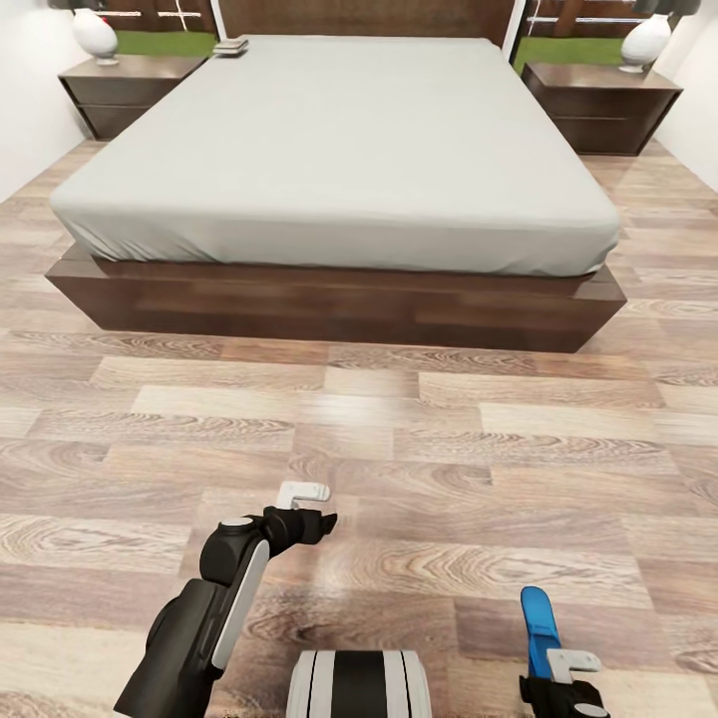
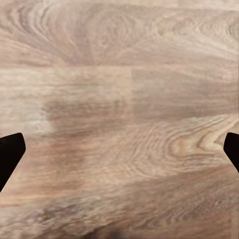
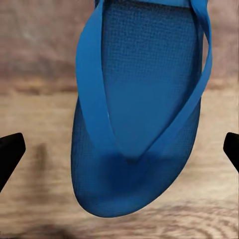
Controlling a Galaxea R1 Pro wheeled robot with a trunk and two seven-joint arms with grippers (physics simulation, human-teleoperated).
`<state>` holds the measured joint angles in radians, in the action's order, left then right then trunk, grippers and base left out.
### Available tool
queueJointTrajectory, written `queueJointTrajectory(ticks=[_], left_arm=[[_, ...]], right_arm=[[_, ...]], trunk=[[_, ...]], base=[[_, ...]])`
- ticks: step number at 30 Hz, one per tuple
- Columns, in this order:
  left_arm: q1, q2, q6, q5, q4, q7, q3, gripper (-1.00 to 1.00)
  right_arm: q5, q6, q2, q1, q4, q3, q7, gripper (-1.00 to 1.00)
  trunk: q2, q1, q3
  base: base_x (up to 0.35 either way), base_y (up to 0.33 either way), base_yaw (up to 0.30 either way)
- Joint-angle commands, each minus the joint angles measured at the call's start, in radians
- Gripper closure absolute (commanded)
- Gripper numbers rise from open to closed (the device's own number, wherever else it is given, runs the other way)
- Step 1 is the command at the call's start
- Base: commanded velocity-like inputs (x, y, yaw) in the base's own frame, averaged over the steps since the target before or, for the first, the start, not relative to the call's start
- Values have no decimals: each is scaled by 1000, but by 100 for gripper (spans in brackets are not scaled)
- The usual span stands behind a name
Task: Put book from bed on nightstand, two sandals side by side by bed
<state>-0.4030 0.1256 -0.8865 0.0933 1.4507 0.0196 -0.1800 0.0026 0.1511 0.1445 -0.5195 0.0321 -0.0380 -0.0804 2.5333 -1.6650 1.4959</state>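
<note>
A wood plank floor spreads before the large low bed with dark brown frame and light grey mattress. Two dark brown box-shaped nightstands flank its head. A small thin book lies on the mattress's far left corner. One bright blue flip-flop sandal lies on the floor beneath the right gripper, jaws spread wide. The left gripper hangs apart over bare planks.
</note>
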Motion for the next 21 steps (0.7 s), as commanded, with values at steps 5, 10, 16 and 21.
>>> queueJointTrajectory(ticks=[5,10,16,21], left_arm=[[3,-21,11,5,12,6,-2,-100],[4,-29,-8,6,24,6,-2,-100],[4,-32,-13,6,26,5,-1,-100],[4,-33,-13,6,22,5,-1,-100]], right_arm=[[5,24,3,-6,3,-2,2,-100],[6,2,5,-9,8,-3,2,-100],[7,-24,11,-12,13,-6,2,-100],[6,-52,25,-13,35,-6,12,-100]], trunk=[[1,0,4],[1,0,4],[1,0,4],[1,0,4]], base=[[0,0,0],[0,0,0],[0,0,0],[0,0,0]])
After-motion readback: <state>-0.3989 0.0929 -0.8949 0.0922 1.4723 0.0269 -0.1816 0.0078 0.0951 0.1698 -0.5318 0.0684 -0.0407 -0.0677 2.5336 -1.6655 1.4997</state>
